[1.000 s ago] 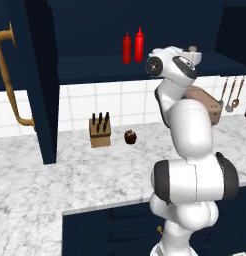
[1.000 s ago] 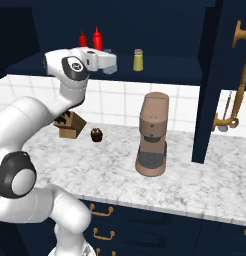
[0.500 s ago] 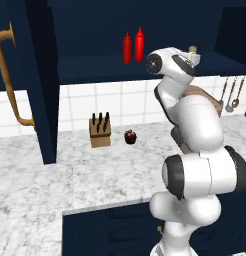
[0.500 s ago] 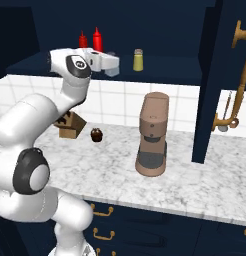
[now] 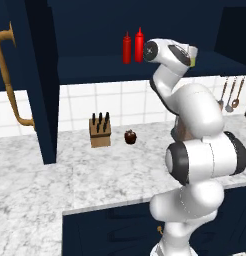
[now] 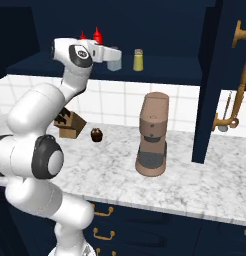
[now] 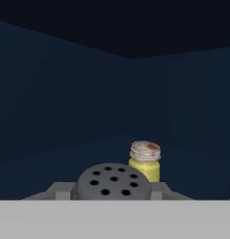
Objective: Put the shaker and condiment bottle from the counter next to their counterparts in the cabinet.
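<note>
Cabinet (image 6: 215, 80), the dark navy wall unit, stands open with its tall door and curved brass handle (image 6: 238, 75) swung out toward the right in the right base view, its deep shelf running across the back wall. Below it the marbled counter (image 5: 95, 175) stretches over navy drawers. On the counter, toward the back edge, sit a brown coffee machine (image 6: 152, 134), a wooden knife block (image 5: 99, 131) and a small dark round object (image 5: 130, 136) just beside the block. Utensils (image 5: 230, 92) hang on the tiled wall at the right.

On the shelf, toward its left end, two red squeeze bottles stand side by side: the condiment bottle (image 5: 139, 45) and the slightly shorter darker red bottle (image 5: 127, 48) just left of it in the left base view. Farther right stands the yellowish shaker (image 6: 138, 59), upright.

Raised to shelf height, the gripper (image 6: 114, 59) is clenched on the shaker (image 7: 113, 182), whose perforated grey cap sits between the fingers, near the yellowish one and short of it.
</note>
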{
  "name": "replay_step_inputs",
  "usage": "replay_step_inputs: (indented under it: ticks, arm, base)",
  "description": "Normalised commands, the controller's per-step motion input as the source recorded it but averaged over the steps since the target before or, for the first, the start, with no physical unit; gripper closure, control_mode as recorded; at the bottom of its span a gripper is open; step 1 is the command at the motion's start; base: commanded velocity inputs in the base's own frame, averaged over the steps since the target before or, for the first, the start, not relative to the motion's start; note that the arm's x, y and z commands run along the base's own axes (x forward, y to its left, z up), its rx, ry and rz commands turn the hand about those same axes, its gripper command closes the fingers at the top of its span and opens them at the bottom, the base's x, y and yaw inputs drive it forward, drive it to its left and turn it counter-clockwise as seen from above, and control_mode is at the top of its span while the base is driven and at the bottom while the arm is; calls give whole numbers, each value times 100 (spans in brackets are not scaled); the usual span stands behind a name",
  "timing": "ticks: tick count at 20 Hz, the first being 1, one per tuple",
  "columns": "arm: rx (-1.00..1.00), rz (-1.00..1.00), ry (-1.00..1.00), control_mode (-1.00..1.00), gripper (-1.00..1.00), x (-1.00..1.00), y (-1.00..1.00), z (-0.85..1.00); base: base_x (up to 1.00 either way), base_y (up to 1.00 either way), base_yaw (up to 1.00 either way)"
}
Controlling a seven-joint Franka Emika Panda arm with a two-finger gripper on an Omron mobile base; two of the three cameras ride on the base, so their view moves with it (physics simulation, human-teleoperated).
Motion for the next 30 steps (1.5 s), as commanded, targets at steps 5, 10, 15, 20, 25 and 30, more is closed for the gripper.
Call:
replay_step_inputs:
  ticks: [5, 10, 15, 20, 25, 30]
  arm:
    - [0, 0, 0, -100, 100, 24, -16, 0]
    - [0, 0, 0, -100, 100, 16, -20, -3]
    - [0, 0, 0, -100, 100, 6, -4, -31]
    - [0, 0, 0, -100, 100, 10, -1, -15]
    - [0, 0, 0, -100, 100, 25, -6, 0]
    - [0, 0, 0, -100, 100, 25, -2, 0]
  base:
    - [0, 0, 0]
    - [0, 0, 0]
    - [0, 0, 0]
    - [0, 0, 0]
    - [0, 0, 0]
    - [0, 0, 0]
